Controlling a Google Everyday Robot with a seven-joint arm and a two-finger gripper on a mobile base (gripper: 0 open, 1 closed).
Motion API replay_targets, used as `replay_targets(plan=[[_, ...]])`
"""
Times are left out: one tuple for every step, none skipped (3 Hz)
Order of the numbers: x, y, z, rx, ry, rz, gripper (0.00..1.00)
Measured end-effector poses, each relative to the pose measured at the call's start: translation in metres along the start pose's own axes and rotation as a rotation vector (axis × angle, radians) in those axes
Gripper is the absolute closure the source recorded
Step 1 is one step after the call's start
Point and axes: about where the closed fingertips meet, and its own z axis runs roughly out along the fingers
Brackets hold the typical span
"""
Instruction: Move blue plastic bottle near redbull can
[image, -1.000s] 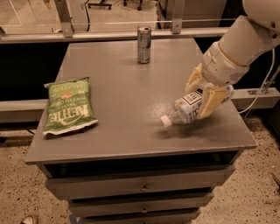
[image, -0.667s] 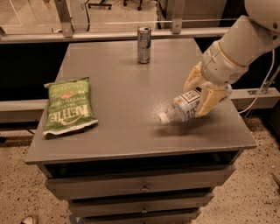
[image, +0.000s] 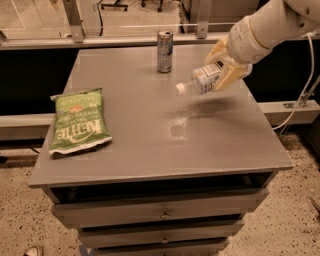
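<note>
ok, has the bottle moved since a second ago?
Yes. The blue plastic bottle, in the claw above the table, moved up and back toward the redbull can.

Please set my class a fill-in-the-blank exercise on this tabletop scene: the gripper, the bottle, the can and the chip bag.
1. The gripper holds the blue plastic bottle ____ the table, not on it.
2. The redbull can stands ____ near the table's far edge.
3. The ____ chip bag lies flat at the picture's left.
4. The bottle's white cap points toward the picture's ____.
Missing words: above; upright; green; left.
</note>
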Motion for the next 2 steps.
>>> replay_targets(plan=[[0.006,-0.050,0.004,0.097,-0.014,-0.036,1.00],[0.007,-0.082,0.036,0.140,-0.048,-0.048,1.00]])
